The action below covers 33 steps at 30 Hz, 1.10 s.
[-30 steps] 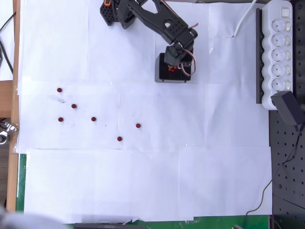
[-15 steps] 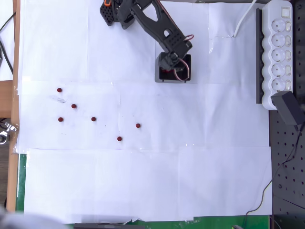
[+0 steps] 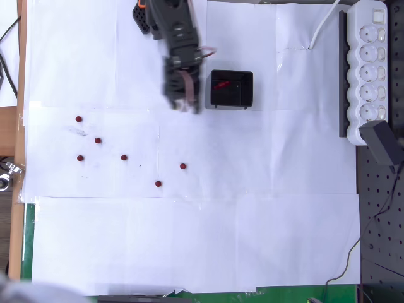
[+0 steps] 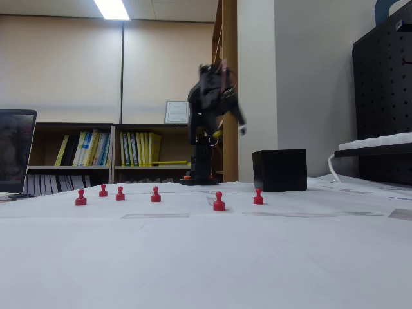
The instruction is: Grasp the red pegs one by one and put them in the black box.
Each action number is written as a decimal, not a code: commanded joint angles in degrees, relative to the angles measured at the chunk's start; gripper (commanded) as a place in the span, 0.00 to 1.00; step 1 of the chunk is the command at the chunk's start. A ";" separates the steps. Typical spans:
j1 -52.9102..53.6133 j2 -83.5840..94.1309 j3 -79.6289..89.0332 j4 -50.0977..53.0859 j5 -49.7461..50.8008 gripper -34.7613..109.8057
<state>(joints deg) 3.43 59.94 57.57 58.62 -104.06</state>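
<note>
Several small dark-red pegs lie scattered on the white paper at the left and middle, from one at the far left to one nearest the middle; the fixed view shows them standing in a row. The black box sits at the upper middle with a red peg inside. In the fixed view the box stands right of the arm. My gripper is blurred, hanging above the paper just left of the box, with nothing visible in it. It is raised in the fixed view.
A white power strip and a black adapter lie along the right edge, above a black pegboard. The arm's base is at the top. A laptop stands at the left of the fixed view.
The arm has swung left from over the black box, and the gripper now hangs beside the box's left wall. The loose pegs on the paper have not moved.
</note>
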 commanded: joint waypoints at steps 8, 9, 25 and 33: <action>24.43 5.89 -19.25 -40.52 16.79 0.38; 25.49 7.56 -19.78 -43.42 17.14 0.38; 34.89 28.04 -18.98 -68.03 19.25 0.38; 36.47 34.72 -13.18 -70.05 18.98 0.38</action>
<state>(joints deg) 38.32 91.58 41.04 -10.81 -84.46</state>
